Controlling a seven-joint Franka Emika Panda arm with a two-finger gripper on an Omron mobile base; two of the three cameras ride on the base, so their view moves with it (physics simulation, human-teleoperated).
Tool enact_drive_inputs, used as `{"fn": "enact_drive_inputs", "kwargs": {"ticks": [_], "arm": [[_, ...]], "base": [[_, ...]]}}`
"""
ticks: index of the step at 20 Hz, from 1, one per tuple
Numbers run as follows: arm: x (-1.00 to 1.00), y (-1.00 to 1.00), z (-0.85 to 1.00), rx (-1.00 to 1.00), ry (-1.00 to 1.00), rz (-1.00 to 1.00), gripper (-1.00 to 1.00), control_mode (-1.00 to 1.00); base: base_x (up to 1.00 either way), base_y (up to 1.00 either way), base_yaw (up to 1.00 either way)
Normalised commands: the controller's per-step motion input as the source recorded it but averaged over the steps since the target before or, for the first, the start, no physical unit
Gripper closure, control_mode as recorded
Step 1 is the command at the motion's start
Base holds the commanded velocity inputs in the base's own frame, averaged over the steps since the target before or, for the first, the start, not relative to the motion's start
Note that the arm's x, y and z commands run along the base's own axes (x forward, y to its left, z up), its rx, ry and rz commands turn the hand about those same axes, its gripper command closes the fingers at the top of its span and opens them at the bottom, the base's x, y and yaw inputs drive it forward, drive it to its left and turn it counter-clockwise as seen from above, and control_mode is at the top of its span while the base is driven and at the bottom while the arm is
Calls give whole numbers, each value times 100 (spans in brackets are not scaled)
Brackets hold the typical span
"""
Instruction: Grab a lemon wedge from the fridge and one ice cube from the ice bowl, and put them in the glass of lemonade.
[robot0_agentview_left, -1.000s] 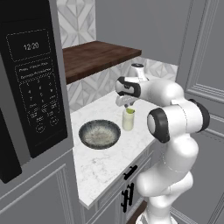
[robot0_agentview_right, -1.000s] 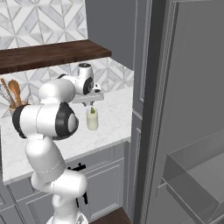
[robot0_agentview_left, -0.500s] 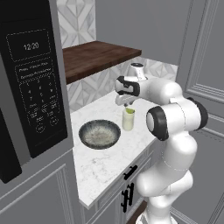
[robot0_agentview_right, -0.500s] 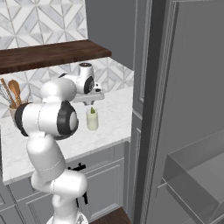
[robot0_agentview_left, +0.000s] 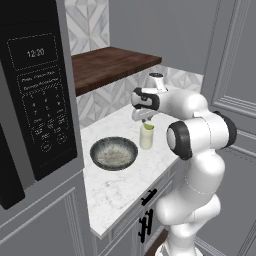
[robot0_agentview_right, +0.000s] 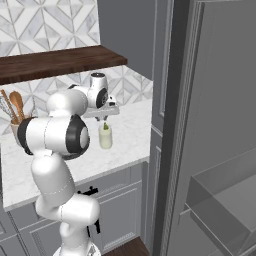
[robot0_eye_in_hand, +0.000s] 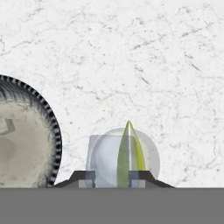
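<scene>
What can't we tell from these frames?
- Grip on the lemon wedge: hand view, the gripper fingertips are barely visible at the bottom edge; contact unclear.
- Ice bowl: hand view, cut off by the left edge; one ice cube half visible.
- Glass of lemonade liquid level: left base view, too small, gripper overhead.

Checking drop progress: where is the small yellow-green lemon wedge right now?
The small yellow-green lemon wedge sits at the mouth of the lemonade glass, directly under the claw, right of the speckled bowl.

ice bowl (robot0_eye_in_hand: 26, 135) cut by left edge, fingertips (robot0_eye_in_hand: 85, 176) cropped (grip unclear), fridge (robot0_agentview_right: 220, 125) cropped right
</scene>
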Motion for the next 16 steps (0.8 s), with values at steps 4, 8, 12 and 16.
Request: {"fn": "enact_drive_inputs", "kwargs": {"ticks": [4,8,12,16], "arm": [[-6,-12,0,0,9,0,100,-100],[0,-5,0,0,15,0,100,-100],[0,0,0,0,14,0,100,-100],[0,0,0,0,3,0,100,-100]], "base": [[0,0,0],[0,0,0],[0,0,0],[0,0,0]]}}
